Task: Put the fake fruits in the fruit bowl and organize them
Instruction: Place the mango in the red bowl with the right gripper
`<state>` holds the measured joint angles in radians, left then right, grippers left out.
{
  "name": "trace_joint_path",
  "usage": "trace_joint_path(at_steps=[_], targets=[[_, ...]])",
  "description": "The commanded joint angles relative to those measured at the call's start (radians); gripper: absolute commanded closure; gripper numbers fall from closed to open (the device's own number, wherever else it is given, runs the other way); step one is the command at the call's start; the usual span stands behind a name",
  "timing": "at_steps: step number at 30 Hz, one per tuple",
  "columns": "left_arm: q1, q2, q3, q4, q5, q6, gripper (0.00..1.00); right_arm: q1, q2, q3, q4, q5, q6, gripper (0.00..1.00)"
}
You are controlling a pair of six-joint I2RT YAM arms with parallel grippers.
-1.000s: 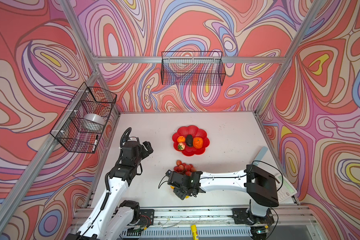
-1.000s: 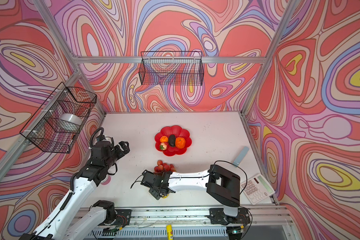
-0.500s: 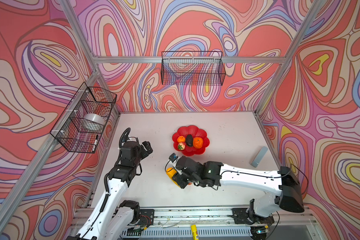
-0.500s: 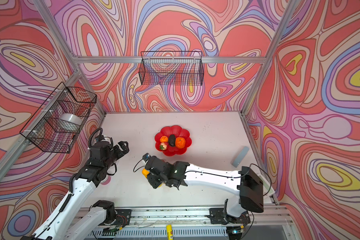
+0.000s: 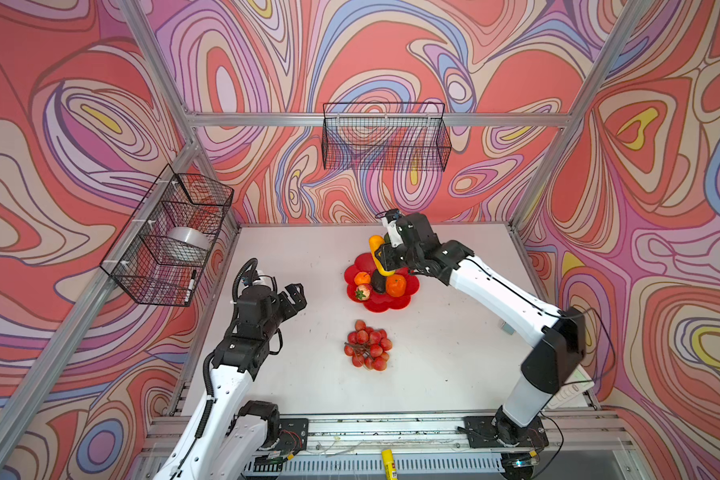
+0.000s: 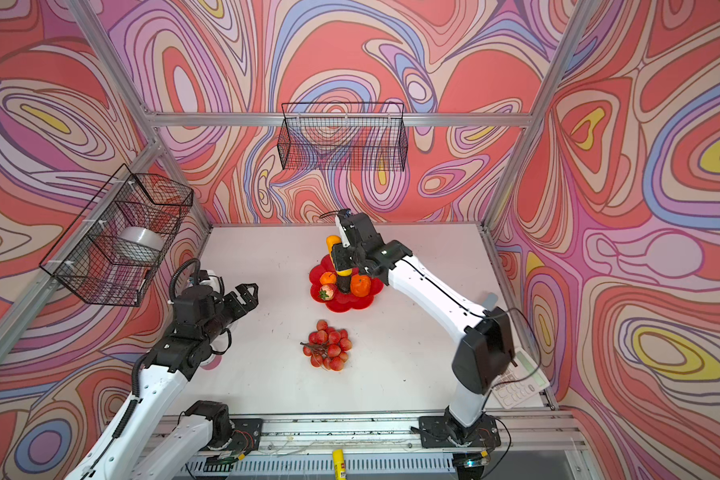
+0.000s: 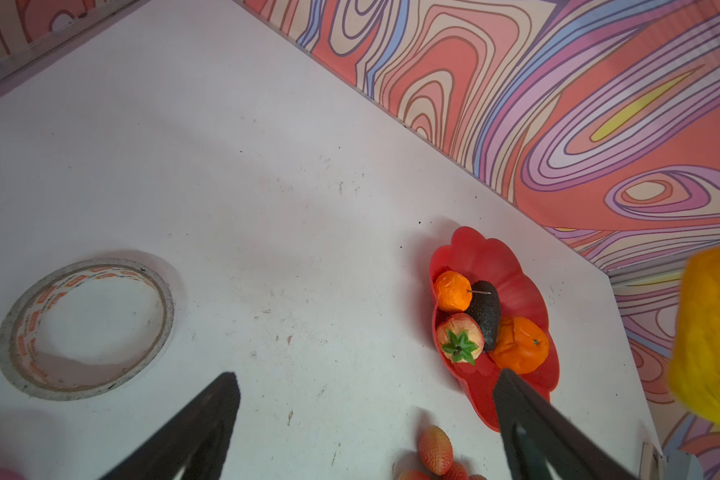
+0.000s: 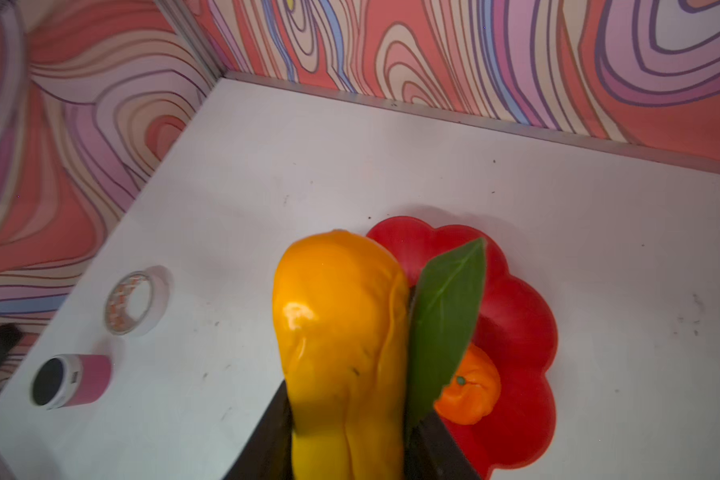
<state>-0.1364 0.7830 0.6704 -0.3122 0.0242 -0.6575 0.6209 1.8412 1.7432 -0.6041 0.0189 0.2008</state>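
yellow oblong fruit [image 8: 341, 345] clamped between right jaws, above fruit bowl [image 8: 520, 316]

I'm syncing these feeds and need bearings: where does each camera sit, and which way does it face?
Both top views: high at the front, looking down at the table, bowl and berries; both arms show.
Left wrist: on the left arm, facing the tape and bowl; its open fingers show.
Right wrist: on the right arm, above the bowl; the right gripper is shut on the yellow fruit.
Shared: bowl in all; tape in both wrist views.
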Motion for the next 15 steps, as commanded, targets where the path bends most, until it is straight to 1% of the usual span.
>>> trace_joint_path(at_steps=[1,4,8,12,15], targets=[[0.007,-0.027,-0.021,-0.033,0.066,0.010,0.05,-0.035,0.144,0.104,-0.071,0.060,-0.195,0.73],[0.006,-0.046,-0.033,-0.031,0.111,0.013,0.05,-0.053,0.249,0.179,-0.046,0.105,-0.322,0.73],[0.006,-0.064,-0.042,-0.039,0.175,0.025,0.06,-0.062,0.366,0.268,-0.039,0.174,-0.461,0.73],[0.006,-0.072,-0.064,-0.042,0.262,0.025,0.08,-0.067,0.432,0.295,-0.005,0.214,-0.545,0.73],[0.006,-0.077,-0.095,-0.025,0.337,0.000,0.10,-0.068,0.462,0.292,0.029,0.236,-0.594,0.72]])
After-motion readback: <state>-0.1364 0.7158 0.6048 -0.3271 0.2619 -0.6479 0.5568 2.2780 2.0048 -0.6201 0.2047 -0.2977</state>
